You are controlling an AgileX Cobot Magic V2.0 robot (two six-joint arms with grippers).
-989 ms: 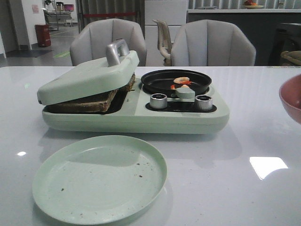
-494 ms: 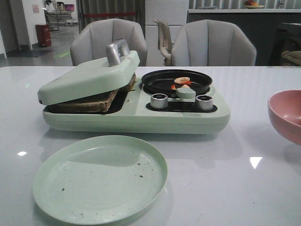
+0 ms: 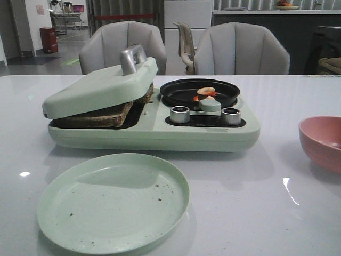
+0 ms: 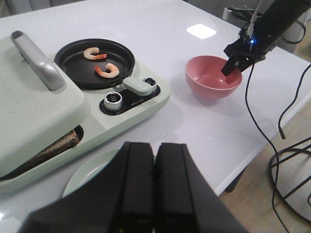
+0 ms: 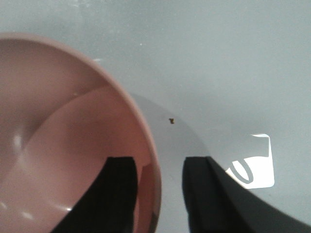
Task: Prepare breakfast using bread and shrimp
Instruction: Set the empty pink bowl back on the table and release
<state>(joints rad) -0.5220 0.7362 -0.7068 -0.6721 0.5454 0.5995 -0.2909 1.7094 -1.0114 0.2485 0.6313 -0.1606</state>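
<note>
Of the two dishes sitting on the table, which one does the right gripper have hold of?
The pink bowl: the right gripper straddles its rim, one finger inside, one outside. The pale green plate in front of the cooker sits untouched.

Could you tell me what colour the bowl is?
The bowl is pink, clearest in the left wrist view.

Lighting: bright and even, overhead lamps glaring in white patches on the glossy table; soft shadows lying under plate and cooker. Right wrist view blurring at close range, bowl out of focus
</note>
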